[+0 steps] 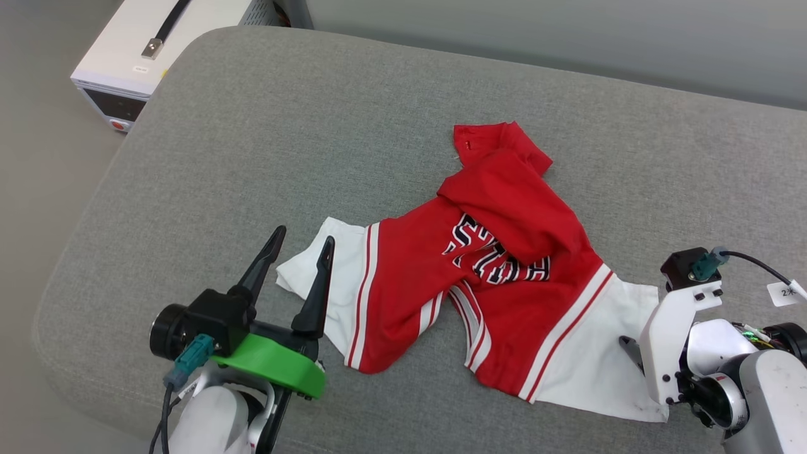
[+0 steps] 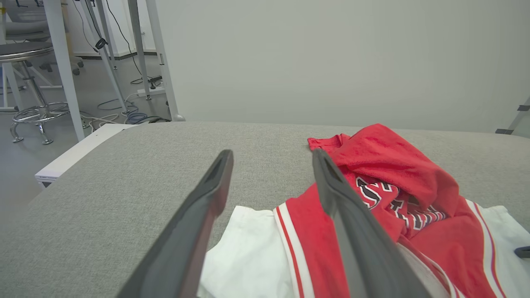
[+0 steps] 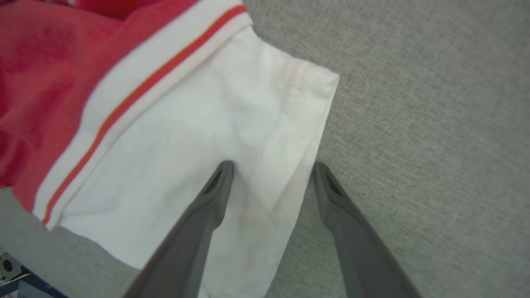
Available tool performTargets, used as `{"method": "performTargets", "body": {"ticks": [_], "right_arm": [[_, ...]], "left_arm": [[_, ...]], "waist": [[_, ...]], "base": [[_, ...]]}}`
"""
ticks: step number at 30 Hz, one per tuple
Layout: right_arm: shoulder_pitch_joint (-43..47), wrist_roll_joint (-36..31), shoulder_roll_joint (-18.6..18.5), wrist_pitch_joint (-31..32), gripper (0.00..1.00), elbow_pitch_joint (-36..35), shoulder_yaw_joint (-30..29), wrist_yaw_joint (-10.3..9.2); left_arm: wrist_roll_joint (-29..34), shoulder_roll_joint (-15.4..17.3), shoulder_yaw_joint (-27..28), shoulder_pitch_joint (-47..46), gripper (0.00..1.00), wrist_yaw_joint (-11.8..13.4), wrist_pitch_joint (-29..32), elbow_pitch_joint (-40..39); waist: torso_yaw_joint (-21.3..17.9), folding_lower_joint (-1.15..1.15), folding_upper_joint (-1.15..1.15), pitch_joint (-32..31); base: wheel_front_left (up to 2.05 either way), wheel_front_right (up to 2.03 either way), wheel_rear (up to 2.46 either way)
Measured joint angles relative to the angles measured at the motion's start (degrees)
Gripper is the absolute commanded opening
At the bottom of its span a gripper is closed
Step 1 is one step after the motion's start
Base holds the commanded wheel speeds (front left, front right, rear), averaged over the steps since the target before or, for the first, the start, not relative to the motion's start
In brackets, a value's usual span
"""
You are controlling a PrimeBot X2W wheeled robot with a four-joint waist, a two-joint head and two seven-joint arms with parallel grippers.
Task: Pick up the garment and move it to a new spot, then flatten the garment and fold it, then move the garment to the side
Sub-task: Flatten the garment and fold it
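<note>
Garment lies between left hand and right hand, both agape at its sleeves.

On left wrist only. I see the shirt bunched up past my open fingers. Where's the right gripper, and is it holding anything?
Observer: The right gripper is open and holds nothing. It straddles the outer edge of the garment's white sleeve on the robot's right, with one finger over the sleeve and the other over bare grey cushion.
Operator: Is that sleeve spread out?
Observer: Mostly flat, with only soft creases.
Operator: Where's the collar? My finger blocks it.
Observer: The striped collar lies on the robot's side of the shirt, between the two sleeves.
</note>
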Motion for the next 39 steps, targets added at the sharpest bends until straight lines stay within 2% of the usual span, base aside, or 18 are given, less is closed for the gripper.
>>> {"method": "performTargets", "body": {"ticks": [1, 2, 8, 16, 17, 23, 24, 25, 33, 39], "right_arm": [[0.0, 0.1, 0.0, 0.0, 0.16, 0.1, 0.1, -0.01], [0.0, 0.1, -0.2, -0.3, 0.00, 0.2, 0.3, -0.01], [-0.4, 0.8, -3.1, -1.9, 0.00, 0.1, 0.2, 0.07], [-0.5, 1.0, -11.5, -2.3, 0.00, 1.7, -6.7, 0.05], [-0.6, 1.2, -13.4, -2.3, 0.00, 2.7, -8.8, 0.05], [-1.0, 1.1, -15.4, -4.1, 0.00, 5.5, -11.0, 0.05], [-1.0, 1.1, -15.3, -4.9, 0.25, 5.9, -11.1, 0.05], [-1.0, 1.0, -15.2, -6.1, 1.00, 6.1, -11.1, 0.05], [-1.1, 0.5, -13.3, -16.4, 1.00, 6.9, -11.7, 0.05], [-0.6, 1.1, -11.3, -28.2, 1.00, 1.4, -12.5, 0.05]], "left_arm": [[0.0, 0.0, 0.1, 0.0, 1.00, 0.0, 0.0, 0.0], [0.0, 0.1, 0.2, 0.0, 1.00, 0.0, 0.0, 0.0], [-0.1, 0.2, 1.0, -0.2, 1.00, 0.0, 0.0, 0.4], [-0.3, 0.3, 0.4, -0.5, 1.00, 0.0, 0.0, 1.1], [-0.4, 0.3, -0.1, -0.6, 1.00, 0.0, 0.0, 1.5], [-0.7, 0.3, -0.4, -1.0, 1.00, -0.1, 0.0, 2.5], [-0.8, 0.3, -0.4, -1.1, 1.00, -0.1, 0.0, 2.6], [-0.8, 0.3, -0.4, -1.2, 1.00, -0.1, 0.0, 2.7], [-1.8, 0.5, -0.8, -1.5, 1.00, -0.1, 0.0, 3.1], [-4.2, 1.3, -1.0, -1.2, 1.00, -0.3, 0.0, 2.9]], "waist": [[0.1, 0.00, 0.00, 0.1], [0.1, 0.00, 0.00, 0.3], [-0.9, 0.00, 0.00, 0.5], [-2.8, 0.00, 0.00, 0.3], [-3.2, 0.00, 0.00, 0.6], [-3.8, 0.00, 0.00, 1.5], [-4.0, 0.00, 0.00, 1.5], [-4.1, 0.00, 0.00, 1.6], [-5.5, 0.00, 0.00, 0.2], [-7.3, 0.00, 0.00, -1.9]], "base": [[0.00, 0.00, 0.00], [0.00, 0.00, 0.00], [0.00, 0.00, 0.00], [0.00, 0.00, 0.00], [0.00, 0.00, 0.00], [0.00, 0.00, 0.00], [0.00, 0.00, 0.00], [0.00, 0.00, 0.00], [0.00, 0.00, 0.00], [0.00, 0.00, 0.00]]}}
